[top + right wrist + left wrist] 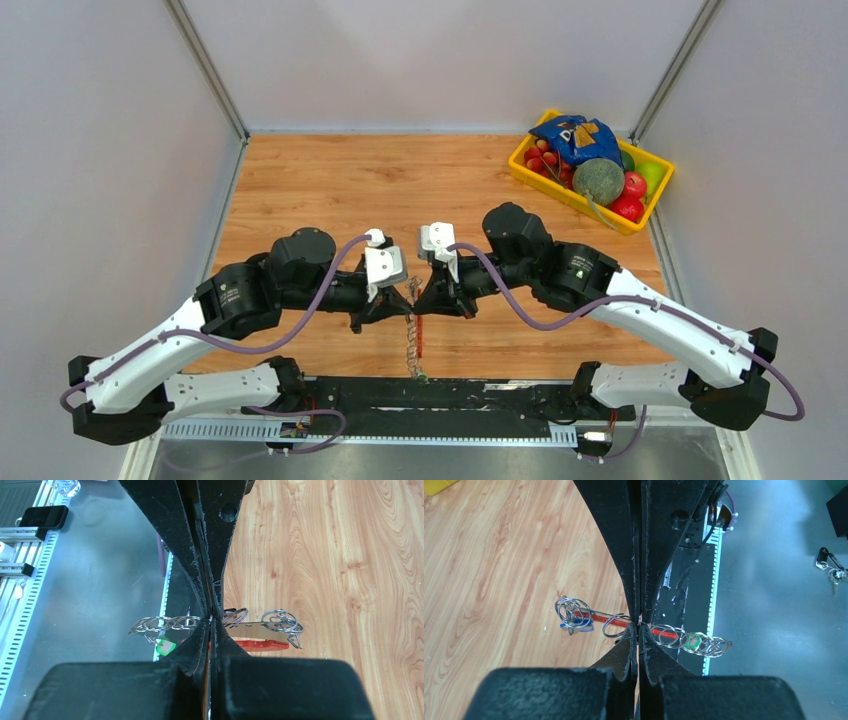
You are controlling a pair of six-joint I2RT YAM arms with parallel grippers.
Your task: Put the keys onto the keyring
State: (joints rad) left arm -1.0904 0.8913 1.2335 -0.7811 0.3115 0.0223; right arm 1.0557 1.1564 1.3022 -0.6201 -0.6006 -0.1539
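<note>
The keyring is a string of thin silver rings along a grey strap with a red strip and a green tip. It lies between the arms, running toward the table's near edge. My left gripper and right gripper meet tip to tip over its far end. Both are shut, pinching the ring string at the same spot. In the left wrist view the left gripper nips the rings, and a blue-headed key hangs in the end cluster. In the right wrist view the right gripper nips them beside the red strip. The black-headed key is not visible.
A yellow bin with fruit and a blue bag stands at the back right. The black base rail runs along the near edge. A separate key bunch lies on the metal surface beyond the table.
</note>
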